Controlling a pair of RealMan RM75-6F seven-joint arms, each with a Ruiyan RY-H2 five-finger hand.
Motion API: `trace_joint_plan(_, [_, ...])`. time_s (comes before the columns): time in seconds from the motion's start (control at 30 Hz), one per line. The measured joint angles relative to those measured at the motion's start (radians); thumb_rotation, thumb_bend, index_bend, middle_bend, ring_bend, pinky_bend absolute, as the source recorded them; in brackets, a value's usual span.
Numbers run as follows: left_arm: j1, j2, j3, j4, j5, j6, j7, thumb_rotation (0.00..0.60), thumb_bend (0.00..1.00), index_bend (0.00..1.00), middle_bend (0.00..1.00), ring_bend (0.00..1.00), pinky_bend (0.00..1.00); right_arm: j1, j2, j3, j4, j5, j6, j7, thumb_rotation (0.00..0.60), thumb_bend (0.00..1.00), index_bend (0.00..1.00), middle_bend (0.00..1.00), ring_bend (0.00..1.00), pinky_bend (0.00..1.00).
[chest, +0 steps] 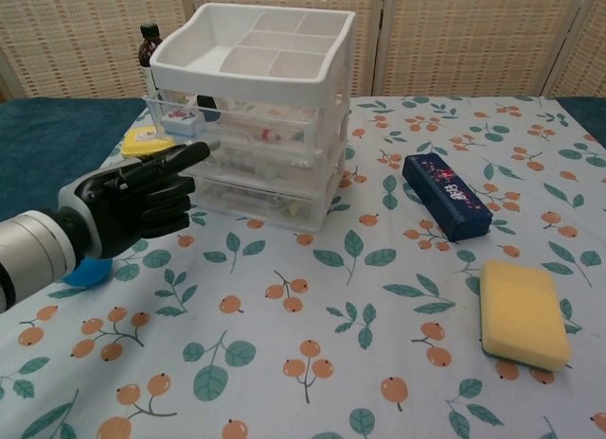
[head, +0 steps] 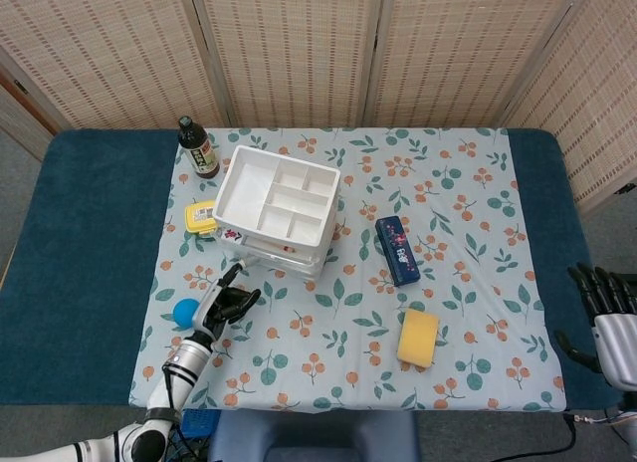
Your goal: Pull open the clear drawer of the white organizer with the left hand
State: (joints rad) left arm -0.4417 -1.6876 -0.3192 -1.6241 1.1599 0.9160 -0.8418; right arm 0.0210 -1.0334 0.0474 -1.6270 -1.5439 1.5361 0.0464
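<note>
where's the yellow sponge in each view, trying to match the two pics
Head view: the yellow sponge lies lower right of centre on the floral cloth.
Chest view: the yellow sponge lies at the right edge, near the bottom.
Shared landmark: the dark blue box lies just beyond it in both, between the sponge and the white organizer.

Yellow sponge point(chest: 524, 312), navy case point(chest: 446, 195), dark bottle point(head: 198, 147), blue ball point(head: 185, 312) on tablecloth point(chest: 312, 344).
</note>
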Motion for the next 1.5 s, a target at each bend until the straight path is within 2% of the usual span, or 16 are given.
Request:
trace_joint_plan(0.2, [0.027,0.095,0.041,-0.069,0.003,0.052,0.158,0.6,0.27,0.28,0.98,1.0,1.0,-0.002,0.008,0.005,-0.001,-0.002,0.012,0.003,0.6,0.31,0.0,0.04,0.0,0.01])
trace_joint_plan(0.47, [0.041,0.196,0.08,-0.081,0.167,0.142,0.279,0.6,0.27,0.28,0.98,1.0,1.0,-0.001,0.01,0.006,0.005,-0.005,0.014,0.01,0.6,0.31,0.0,0.04,0.0,0.01])
trace_joint_plan(0.73, [-0.021,0.286,0.071,-0.031,0.296,0.177,0.387,0.6,0.27,0.26,0.97,1.0,1.0,-0.004,0.009,0.006,0.014,-0.005,0.017,0.023,0.6,0.31,0.0,0.04,0.0,0.01])
trace_joint_plan(0.93, [-0.081,0.314,0.065,-0.016,0.3,0.128,0.441,0.6,0.27,0.26,0.97,1.0,1.0,-0.008,0.005,0.003,0.02,-0.005,0.021,0.029,0.6,0.31,0.0,0.04,0.0,0.01])
trace_joint_plan(1.17, [-0.131,0.329,0.064,0.002,0.241,0.066,0.509,0.6,0.27,0.25,0.97,1.0,1.0,-0.018,0.005,0.001,0.024,-0.003,0.033,0.035,0.6,0.31,0.0,0.04,0.0,0.01])
trace_joint_plan(1.5, [-0.16,0.33,0.067,0.027,0.204,0.067,0.538,0.6,0.27,0.25,0.97,1.0,1.0,-0.02,0.003,0.001,0.023,-0.004,0.035,0.035,0.6,0.31,0.0,0.04,0.0,0.01])
